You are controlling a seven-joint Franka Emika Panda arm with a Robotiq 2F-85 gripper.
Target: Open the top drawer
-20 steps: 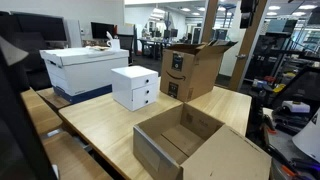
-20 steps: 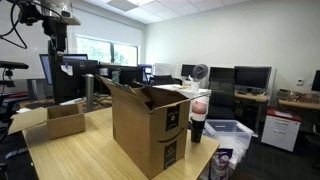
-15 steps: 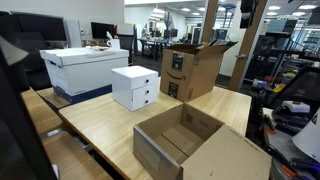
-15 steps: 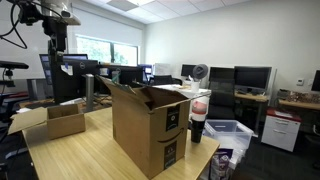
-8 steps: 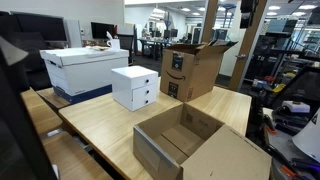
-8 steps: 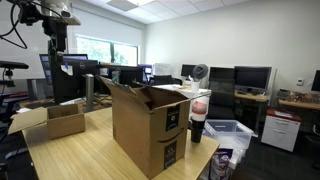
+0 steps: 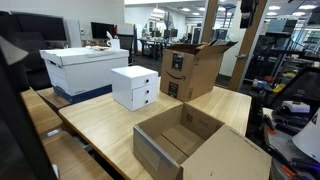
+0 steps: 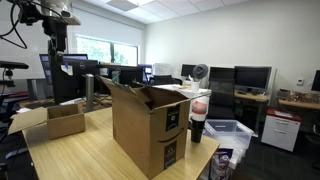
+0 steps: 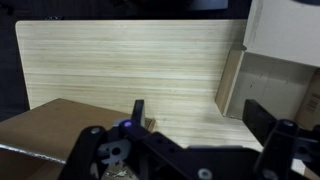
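The top drawer (image 7: 146, 85) sits shut at centre-left in an exterior view; the pincer (image 9: 194, 108), spread wide and empty, looks well apart from it; a poor grip could drag the light cabinet (image 7: 131, 73) along the surface (image 7: 110, 125).

We're in an open-plan office here — rows of desks (image 7: 150, 46) run back under bright ceiling lights (image 7: 158, 12), and dark monitors (image 8: 252, 77) line a white wall. Up front, a pale wooden table (image 7: 100, 125) carries cardboard shipping boxes (image 8: 150, 125) and a white file box (image 7: 85, 68) — and a robot arm (image 8: 55, 25) above it says lab bench too.
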